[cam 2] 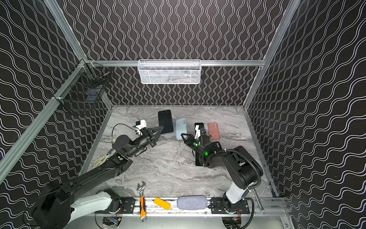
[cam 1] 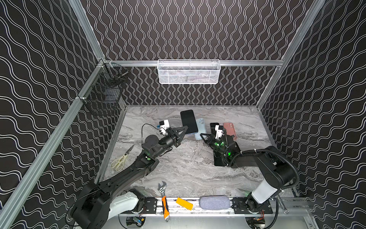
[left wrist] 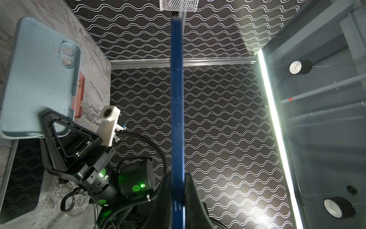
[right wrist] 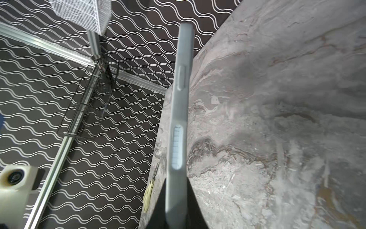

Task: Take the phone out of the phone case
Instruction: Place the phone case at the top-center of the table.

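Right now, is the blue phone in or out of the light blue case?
Out: left hand grips the phone, right hand the case, a gap between them.

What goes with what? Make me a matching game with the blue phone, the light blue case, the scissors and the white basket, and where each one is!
Things:
1. blue phone
2. light blue case
3. scissors
4. white basket

Places:
A. hanging on the back rail
B. pinched in the right gripper
C. lying flat on the table
D. pinched in the left gripper

Pairs: 1-D, 2-B, 3-C, 4-A
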